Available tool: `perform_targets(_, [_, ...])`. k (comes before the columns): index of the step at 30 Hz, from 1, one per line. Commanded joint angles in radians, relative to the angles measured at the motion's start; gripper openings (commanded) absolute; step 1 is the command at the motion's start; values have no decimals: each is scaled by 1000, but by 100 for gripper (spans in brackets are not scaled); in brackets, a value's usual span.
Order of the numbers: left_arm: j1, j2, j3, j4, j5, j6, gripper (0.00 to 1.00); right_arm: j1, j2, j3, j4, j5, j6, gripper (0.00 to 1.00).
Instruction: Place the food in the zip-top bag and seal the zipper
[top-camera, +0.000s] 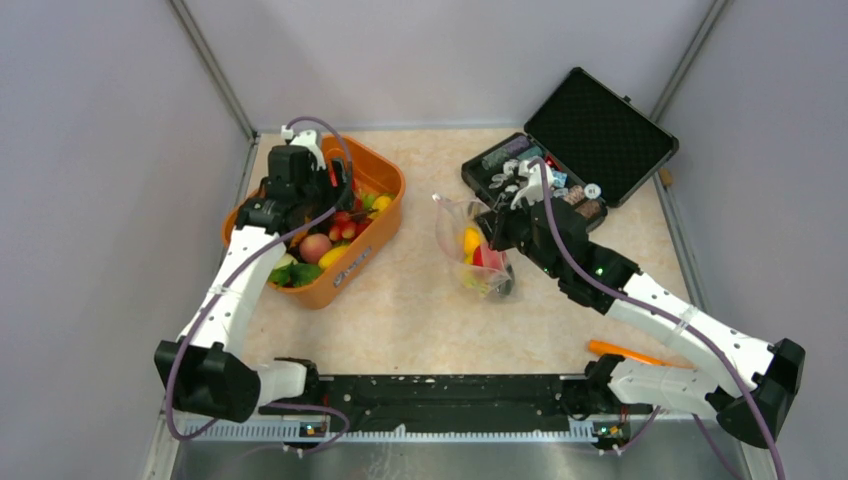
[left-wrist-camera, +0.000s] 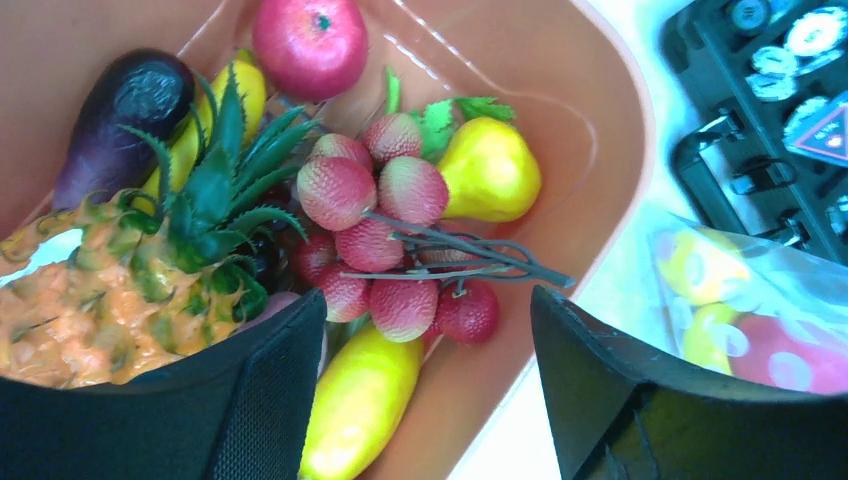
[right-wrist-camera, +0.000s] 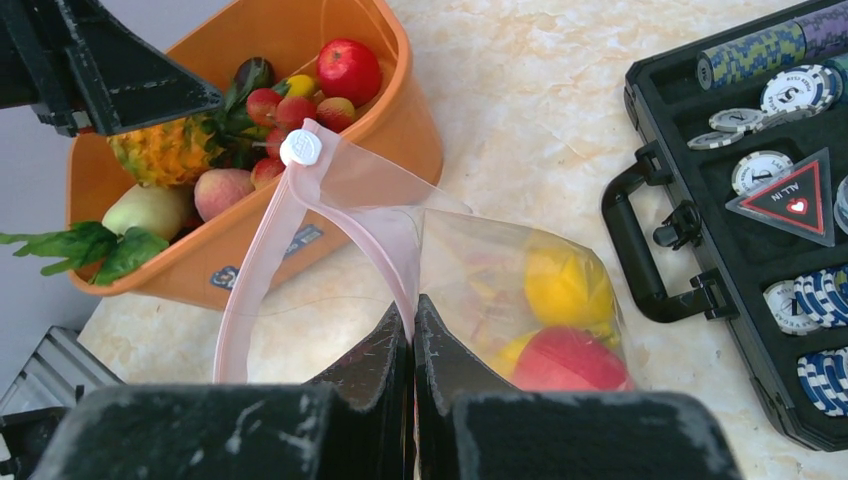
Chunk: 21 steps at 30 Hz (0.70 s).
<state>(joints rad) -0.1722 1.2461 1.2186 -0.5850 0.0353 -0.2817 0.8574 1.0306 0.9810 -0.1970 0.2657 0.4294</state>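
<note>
Pinching the zip-top bag (right-wrist-camera: 520, 270) at its mouth, right by the pink zipper (right-wrist-camera: 246, 300), with the right fingers (right-wrist-camera: 455, 375) pressed together on the thin plastic. Resting that bag on the table (top-camera: 420, 320) between the orange basket (top-camera: 372, 250) and the open black case (top-camera: 600, 130), mouth standing open. Showing a yellow piece (right-wrist-camera: 567, 285) and a red piece (right-wrist-camera: 565, 360) of food inside. Hovering the left fingers (left-wrist-camera: 255, 400) spread wide over the basket, gripping nothing, just above a red cluster (left-wrist-camera: 385, 235), a yellow pear (left-wrist-camera: 490, 172), a pineapple (left-wrist-camera: 90, 310) and a red apple (left-wrist-camera: 310, 45).
</note>
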Motion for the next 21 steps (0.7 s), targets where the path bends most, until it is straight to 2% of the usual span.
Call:
perform_targets(1, [-1, 32, 3, -19, -88, 2, 77, 8, -11, 11, 48, -17, 6, 1])
perform_targets(5, [-1, 16, 6, -12, -121, -6, 79, 8, -15, 10, 43, -13, 8, 1])
perform_targets(8, [-1, -16, -7, 29, -128, 6, 86, 8, -18, 4, 46, -11, 12, 2])
perform_targets(10, [-1, -5, -14, 57, -60, 33, 89, 8, -15, 3, 48, -11, 13, 2])
perform_targets(15, [-2, 89, 23, 30, 72, 122, 88, 8, -12, 10, 41, -14, 14, 2])
perform_targets(18, [-3, 138, -23, 154, 203, 210, 83, 8, -13, 3, 55, -18, 17, 2])
perform_targets(21, [-11, 190, 7, 180, 280, 251, 81, 8, -4, 8, 60, -35, 19, 2])
